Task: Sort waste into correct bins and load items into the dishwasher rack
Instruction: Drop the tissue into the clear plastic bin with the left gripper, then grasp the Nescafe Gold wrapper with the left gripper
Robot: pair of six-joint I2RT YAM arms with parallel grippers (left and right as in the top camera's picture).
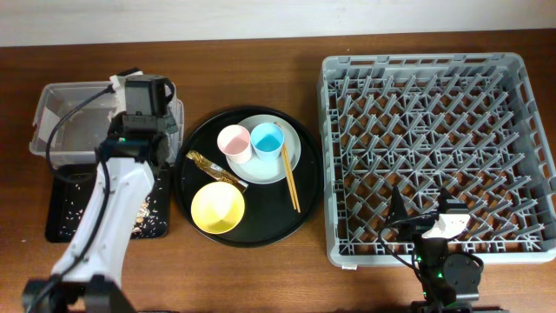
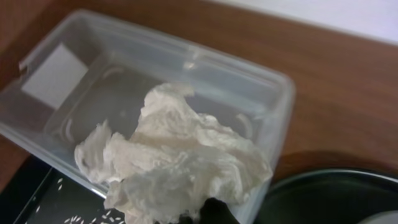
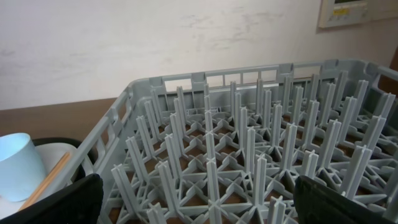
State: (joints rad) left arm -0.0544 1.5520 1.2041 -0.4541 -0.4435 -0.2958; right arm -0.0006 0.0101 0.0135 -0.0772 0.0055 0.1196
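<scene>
My left gripper [image 1: 143,97] hangs over the clear tub [image 1: 61,113] and is shut on the crumpled white tissue [image 2: 180,155], held just above the tub's [image 2: 93,81] near rim; one dark finger [image 2: 214,211] shows under it. The black shallow tray [image 1: 65,213] in front of the tub holds pale grainy scraps [image 1: 152,217]. The gold wrapper [image 1: 208,167], pink cup [image 1: 233,143], blue cup [image 1: 267,139], plate [image 1: 295,152], chopsticks [image 1: 289,178] and yellow bowl [image 1: 217,207] sit on the round black tray [image 1: 269,217]. My right gripper [image 1: 424,213] is open and empty over the grey rack's [image 1: 434,87] front edge.
The right wrist view shows the rack pegs [image 3: 249,143] between my wide-apart fingers [image 3: 196,193], with the blue cup [image 3: 18,168] and a chopstick [image 3: 50,177] at the left. A pale wall runs behind the table.
</scene>
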